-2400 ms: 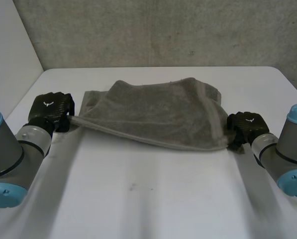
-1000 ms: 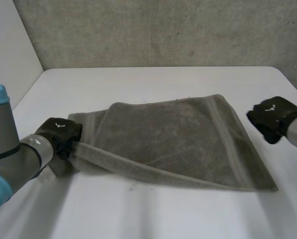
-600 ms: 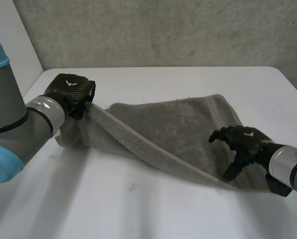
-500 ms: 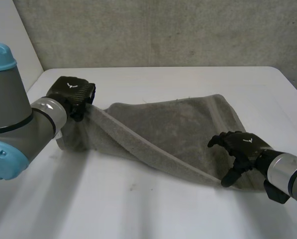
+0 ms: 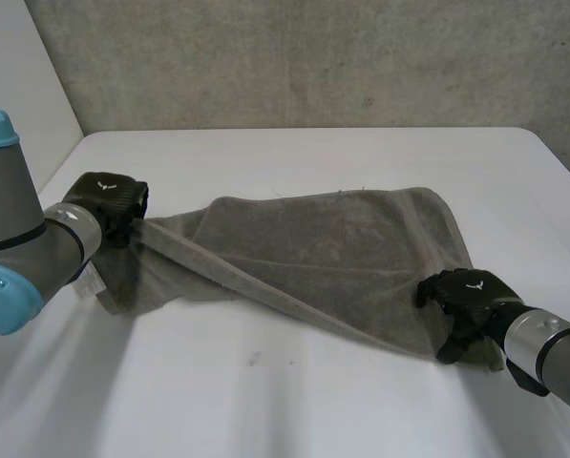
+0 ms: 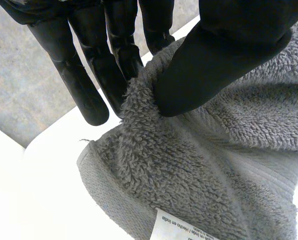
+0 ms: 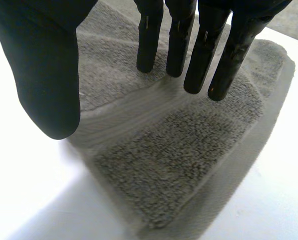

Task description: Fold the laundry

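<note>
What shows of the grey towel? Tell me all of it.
The grey terry towel lies loosely folded and rumpled on the white table, with a woven band near its end and a white label by one corner. The left hand pinches that corner, lifting it; the right hand presses straight fingers on the opposite near corner.

You get soft, even light, probably from overhead: the white table [image 5: 294, 401] reads evenly bright, and the concrete wall [image 5: 313, 57] behind it looks duller. The towel [image 5: 332, 248] throws a soft-edged grey shadow under its lifted edge, and in the left wrist view the table washes out to near white.
</note>
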